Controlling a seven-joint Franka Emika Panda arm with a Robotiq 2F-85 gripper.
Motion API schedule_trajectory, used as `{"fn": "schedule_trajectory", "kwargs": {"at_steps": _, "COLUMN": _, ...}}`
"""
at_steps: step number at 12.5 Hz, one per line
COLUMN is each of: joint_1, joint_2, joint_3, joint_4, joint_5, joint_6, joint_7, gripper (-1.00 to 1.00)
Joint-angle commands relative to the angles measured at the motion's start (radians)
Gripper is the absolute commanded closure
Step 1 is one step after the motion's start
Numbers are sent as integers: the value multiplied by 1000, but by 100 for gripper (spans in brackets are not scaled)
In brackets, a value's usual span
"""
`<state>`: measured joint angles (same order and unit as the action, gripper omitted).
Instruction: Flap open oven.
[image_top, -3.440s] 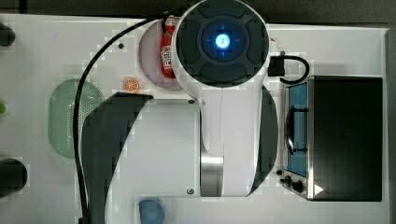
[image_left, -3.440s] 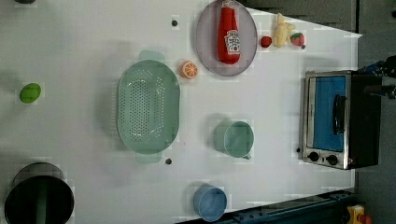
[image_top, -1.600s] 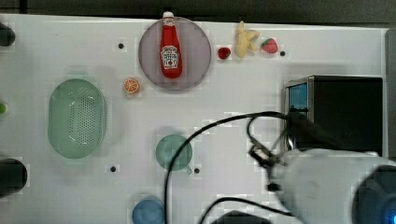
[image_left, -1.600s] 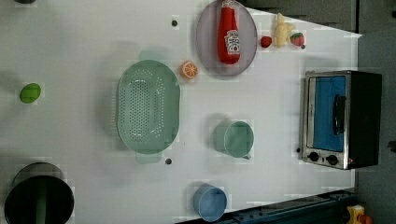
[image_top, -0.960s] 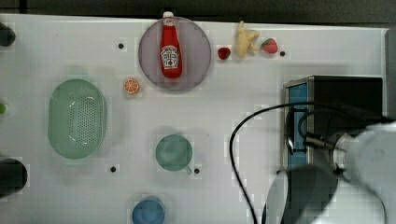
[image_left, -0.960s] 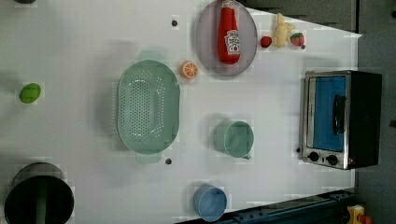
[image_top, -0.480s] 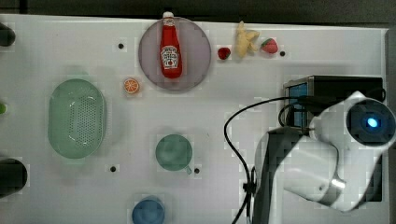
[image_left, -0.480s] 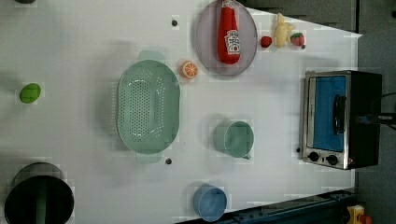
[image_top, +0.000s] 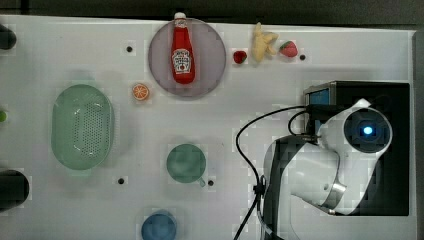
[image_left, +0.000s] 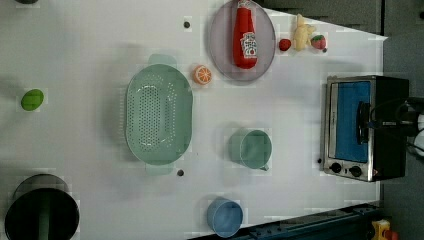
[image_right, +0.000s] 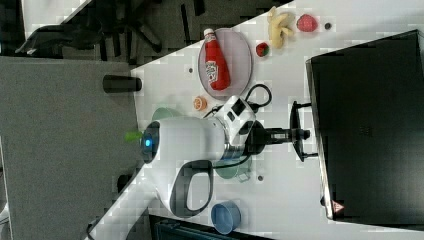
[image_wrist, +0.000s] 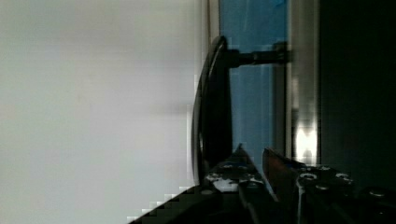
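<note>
The oven (image_left: 362, 127) is set at the bench (image_left: 90, 40) edge on the left view's right, its blue glass door shut and facing the bench's middle, two knobs (image_left: 345, 170) beside the door. The dark bar handle (image_wrist: 212, 107) is met by the gripper (image_right: 300, 134), whose jaws are seen nearly closed at the handle; a firm grasp cannot be told. A green cup (image_left: 251, 148) is placed nearest the door, a colander (image_left: 158, 114) beyond it, a ketchup bottle (image_left: 244, 35) on a plate (image_left: 220, 40) near the far edge.
</note>
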<state>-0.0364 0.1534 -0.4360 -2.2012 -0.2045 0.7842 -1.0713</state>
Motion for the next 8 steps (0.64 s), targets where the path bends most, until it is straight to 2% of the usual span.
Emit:
{"fn": "schedule_trajectory", "kwargs": {"at_steps": 1, "joint_1": -6, "joint_2": 5, "joint_3": -9, "joint_4": -15, "joint_5": 4, "joint_6": 67, "joint_7": -38, "gripper": 65}}
{"fn": "schedule_trajectory", "kwargs": {"at_steps": 5, "joint_1": 3, "joint_2": 18, "joint_3": -2, "joint_4": -22, "joint_5": -4, "joint_6": 68, "joint_7": 4, "gripper": 65}}
{"fn": "schedule_trajectory", "kwargs": {"at_steps": 8, "joint_1": 38, "joint_2": 17, "joint_3": 11, "joint_4": -38, "joint_5": -76, "joint_6": 65, "joint_7": 74, "gripper": 65}}
